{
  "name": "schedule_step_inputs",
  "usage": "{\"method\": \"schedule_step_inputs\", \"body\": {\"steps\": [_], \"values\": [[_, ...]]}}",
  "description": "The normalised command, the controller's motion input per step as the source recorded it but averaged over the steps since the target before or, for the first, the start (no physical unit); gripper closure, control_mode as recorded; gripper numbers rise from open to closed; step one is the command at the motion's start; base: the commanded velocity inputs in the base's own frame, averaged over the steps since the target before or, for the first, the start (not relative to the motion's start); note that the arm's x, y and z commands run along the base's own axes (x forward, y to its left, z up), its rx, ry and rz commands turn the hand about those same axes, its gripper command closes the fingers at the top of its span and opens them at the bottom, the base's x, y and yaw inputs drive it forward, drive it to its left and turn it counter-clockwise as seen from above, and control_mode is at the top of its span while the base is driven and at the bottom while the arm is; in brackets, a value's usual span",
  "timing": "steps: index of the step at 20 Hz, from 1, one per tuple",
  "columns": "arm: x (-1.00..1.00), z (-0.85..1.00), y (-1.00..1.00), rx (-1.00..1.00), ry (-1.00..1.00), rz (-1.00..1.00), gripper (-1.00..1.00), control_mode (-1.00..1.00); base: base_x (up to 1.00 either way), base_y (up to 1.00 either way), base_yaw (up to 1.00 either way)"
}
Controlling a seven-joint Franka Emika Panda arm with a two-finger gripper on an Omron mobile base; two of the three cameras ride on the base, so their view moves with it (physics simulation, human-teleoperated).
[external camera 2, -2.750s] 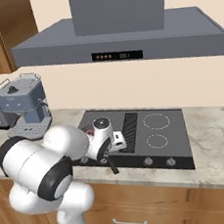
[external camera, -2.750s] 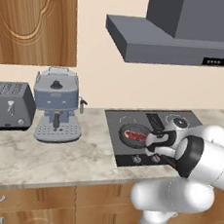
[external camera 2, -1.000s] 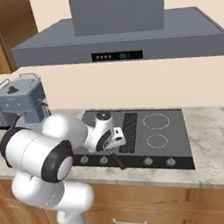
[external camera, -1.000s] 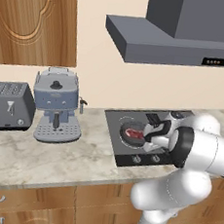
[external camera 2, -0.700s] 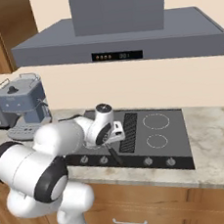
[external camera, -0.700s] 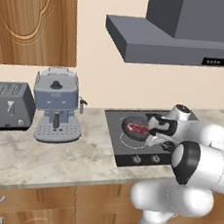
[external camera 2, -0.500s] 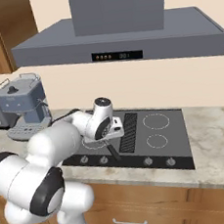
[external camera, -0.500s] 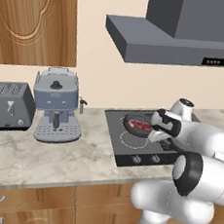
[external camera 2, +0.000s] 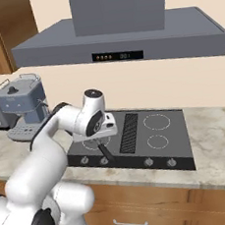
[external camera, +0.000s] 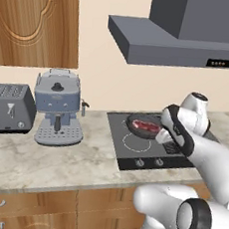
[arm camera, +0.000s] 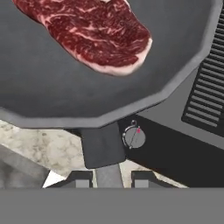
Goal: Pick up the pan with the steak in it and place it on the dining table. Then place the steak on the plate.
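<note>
The dark pan [external camera: 136, 124] hangs a little above the black cooktop [external camera: 132, 151] with the red steak [external camera: 146, 125] lying flat in it. My gripper [external camera: 163, 137] is shut on the pan's long black handle [external camera 2: 107, 153], near the pan. In the hand view the pan [arm camera: 52, 87] spreads across the top, the steak [arm camera: 98, 30] rests on its floor, and the handle [arm camera: 103, 146] runs down between my gripper's [arm camera: 109, 178] two dark tips. The dining table and the plate are out of view.
A grey-blue coffee machine [external camera: 57, 105] and a toaster [external camera: 7, 107] stand on the marbled wall counter to the left. A grey hood [external camera: 184, 43] overhangs the cooktop [external camera 2: 156, 134]. Control knobs [arm camera: 134, 138] line the cooktop's front edge, with wooden drawers below.
The pan, with the steak in it, has risen off the burner and shifted slightly back and right. My arm has swung and its elbow now sits lower right.
</note>
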Motion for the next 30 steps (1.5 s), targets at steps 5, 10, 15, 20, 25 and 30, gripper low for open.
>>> {"method": "schedule_step_inputs", "body": {"steps": [5,10,15,20,25,30], "values": [[-0.69,0.41,0.26,0.0,0.0,0.12,1.0,-1.0,0.0,0.0,0.0],[-0.73,0.27,0.25,0.0,0.0,0.17,1.0,-1.0,0.0,0.0,0.0],[-0.75,0.22,0.26,0.0,0.0,0.17,1.0,-1.0,0.0,0.0,0.0],[-0.73,0.2,0.23,0.0,-0.04,0.16,1.0,-1.0,0.0,0.0,0.0],[-0.69,0.21,0.07,0.02,-0.17,0.13,1.0,-1.0,0.0,0.0,0.0],[-0.61,0.27,0.0,0.05,-0.3,0.1,1.0,-1.0,0.0,0.0,0.0]]}}
